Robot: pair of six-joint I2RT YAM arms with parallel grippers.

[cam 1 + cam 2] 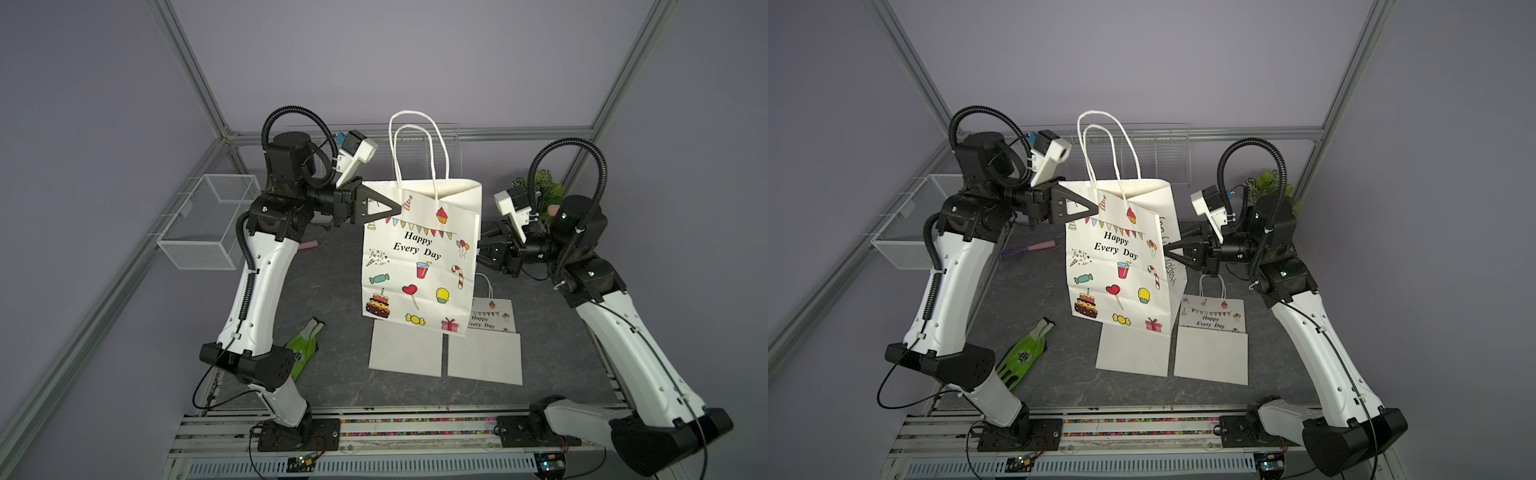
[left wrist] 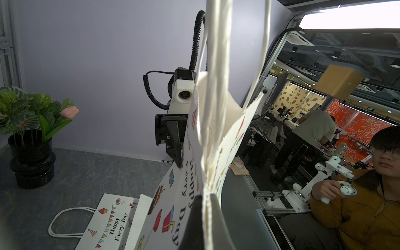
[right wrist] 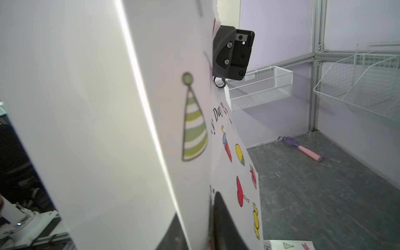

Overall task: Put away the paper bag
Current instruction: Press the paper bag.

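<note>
**Asker:** Which way is the paper bag from you?

**Me:** Starting on my left: my left gripper is clenched on the paper bag at its upper corner. The bag lies at 3 o'clock from that gripper in both top views. It hangs upright with its long axis vertical and its twine handles at 12 o'clock. Its foot is over the flat folded bags on the surface, and I cannot tell whether it touches them.

**Asker:** And the right side?

**Me:** My right gripper meets the bag's side fold about halfway down, with the bag at 9 o'clock from it. The wrist view shows paper between its jaws, but I cannot tell whether they pinch it yet.

**Asker:** So what does the coming move turn on?

**Me:** As I judge it, my grippers face each other across the bag's width, left high and right lower. Carrying it level depends on the right one truly having that fold.
</note>
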